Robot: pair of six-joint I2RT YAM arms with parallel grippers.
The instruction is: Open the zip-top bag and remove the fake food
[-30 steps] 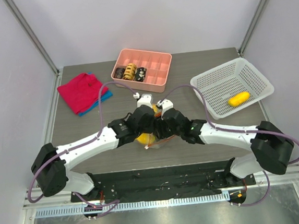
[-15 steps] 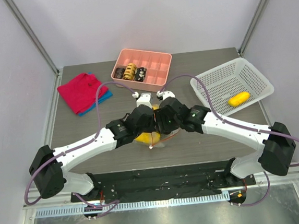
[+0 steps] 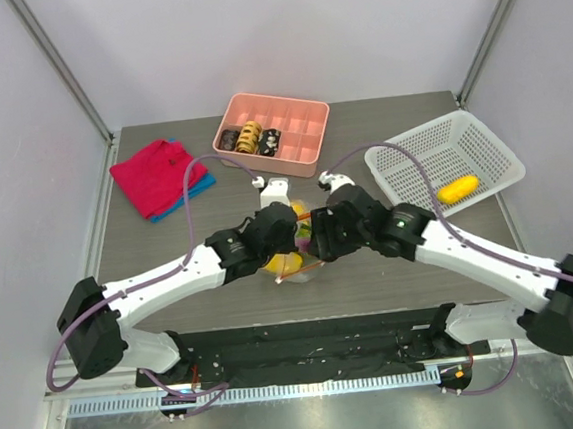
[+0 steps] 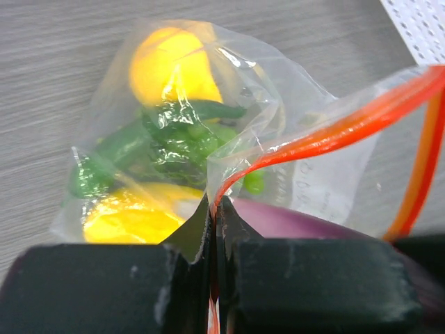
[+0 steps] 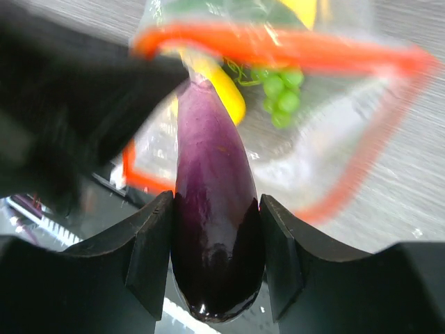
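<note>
Both arms reach inward and meet at the centre of the top view. Left gripper point(image 4: 214, 226): jaws pressed together, pinching the rim of the bag point(image 4: 327, 181) at its orange zipper strip point(image 4: 334, 129). Right gripper point(image 5: 215, 209): jaws part-open, clamped on either side of the eggplant point(image 5: 208, 139), whose far end sits at the bag's open mouth; whether the tip is inside is unclear. Bag lies on the table point(image 3: 169, 245), centre frame, between the two wrists. Seen through the bag: yellow pieces point(image 4: 170, 66), two; long green vegetable point(image 4: 125, 142), one; grapes point(image 5: 281, 94), one bunch. Basket point(image 3: 481, 142), right of frame: yellow piece point(image 3: 459, 188), one.
</note>
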